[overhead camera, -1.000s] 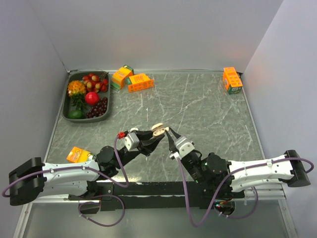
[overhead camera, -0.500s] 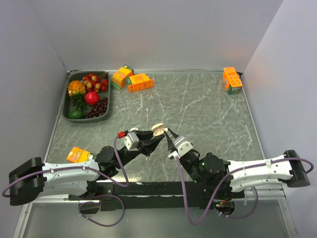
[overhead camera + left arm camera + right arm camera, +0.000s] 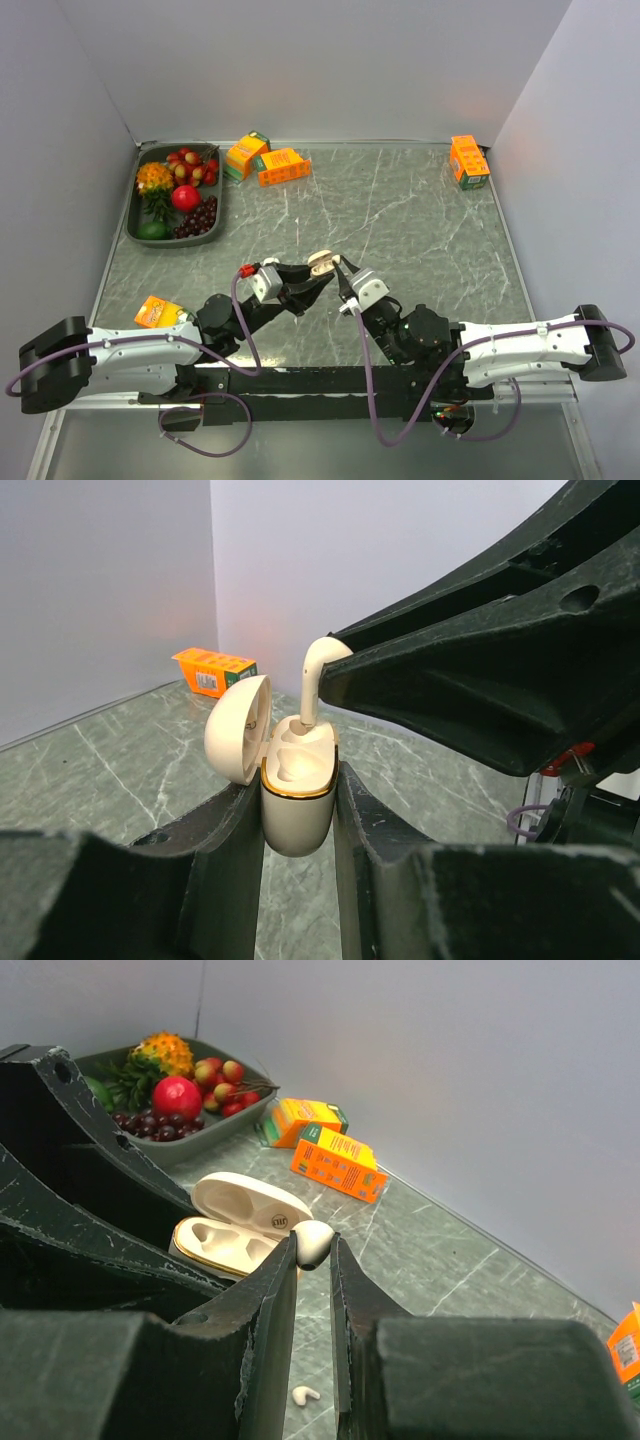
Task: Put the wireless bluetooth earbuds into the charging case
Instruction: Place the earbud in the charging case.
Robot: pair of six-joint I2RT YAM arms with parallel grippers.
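Now, your left tool clamps the open charging case upright. Your right tool pinches an earbud at the case's 12 o'clock, stem running 12-to-6, tip at the rear well. Press toward 6.

Soft, even, bright light from overhead; the grey-green marbled stone tabletop carries a faint sheen and only shallow shadows; in the left wrist view the black plastic fingers along the bottom edge are blurred; the orange cardboard carton at middle left casts a warm glow on the pale wall behind.
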